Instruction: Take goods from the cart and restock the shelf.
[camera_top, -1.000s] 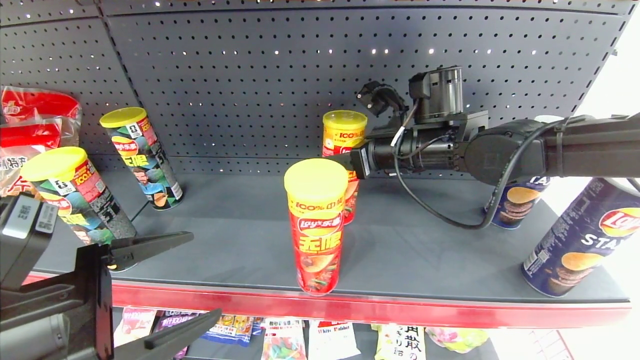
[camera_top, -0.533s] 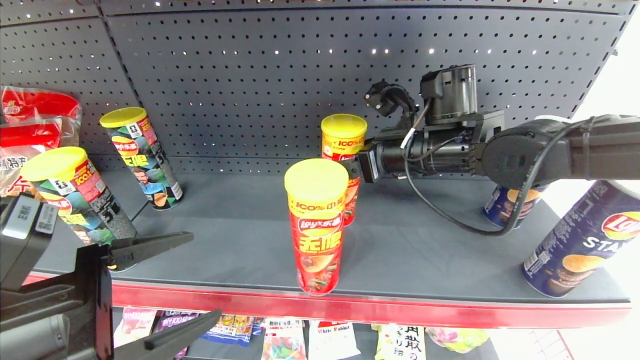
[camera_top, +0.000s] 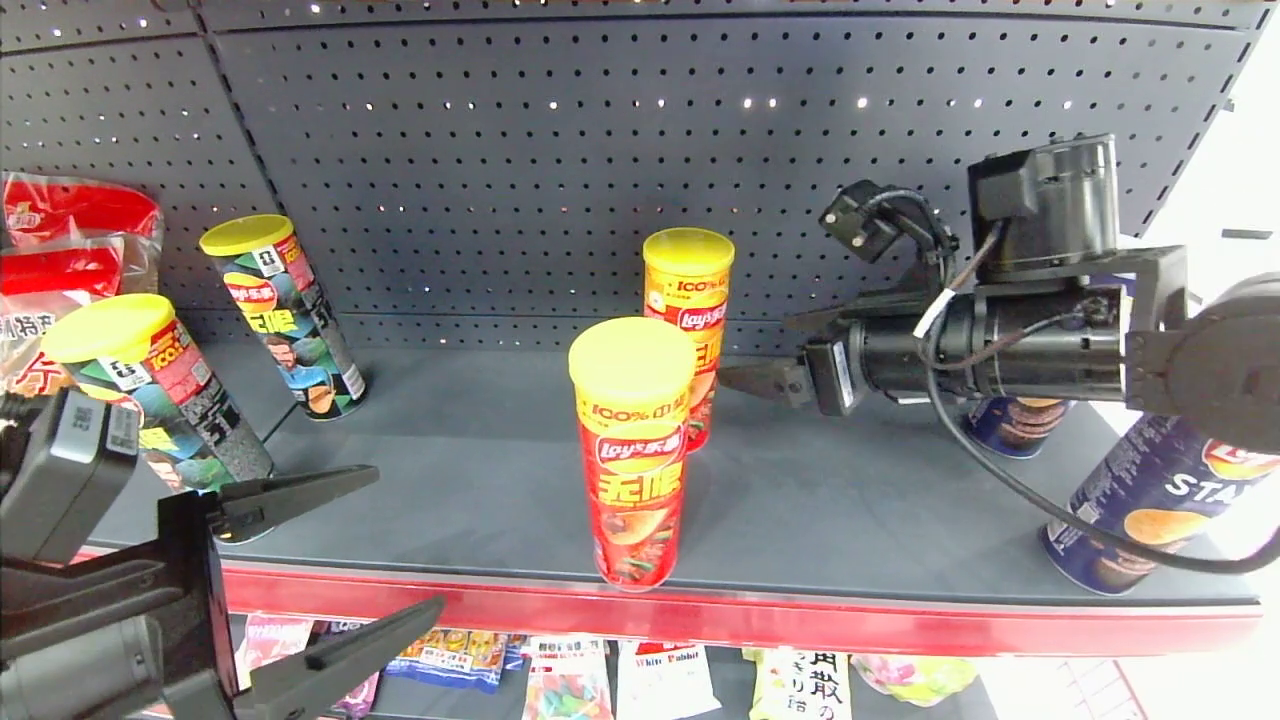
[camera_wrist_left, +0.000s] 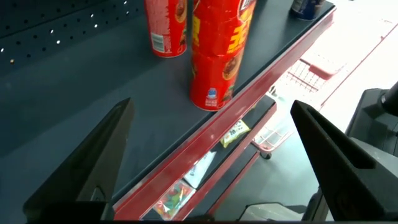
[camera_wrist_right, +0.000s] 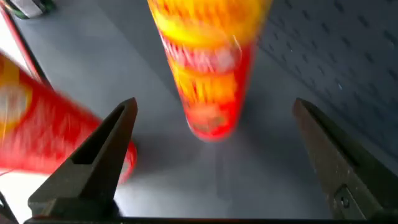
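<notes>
Rear red can (camera_top: 688, 330): upright at centre of head view, on grey shelf (camera_top: 830, 500), back near pegboard (camera_top: 480, 180), free of any grip. Looks placed, so judged done for this item. Front red can (camera_top: 633, 450): just fwd of it, lower centre, close to red shelf lip (camera_top: 760, 615). Touching rear can or apart: cannot tell.

R gripper (camera_top: 765, 350): right of centre, level w/ rear can's mid-body, jaws wide apart, nothing betw them, tips just beside can, no contact. Right wrist view: same can straight ahead betw the open fingers.

Risks, as judged:
- Clipping rear can w/ a fingertip if swung sideways rather than drawn straight back. Tips it, prob. into front can, then over the lip.
- Brushing far blue can (camera_top: 1005, 425) under the wrist, or near blue can (camera_top: 1150, 500) at right edge, on the way out.

L gripper (camera_top: 408, 535): lower left, jaws apart, empty, close to dark can (camera_top: 150, 395) at left edge. Could nudge it if lifted w/o clearance.
</notes>
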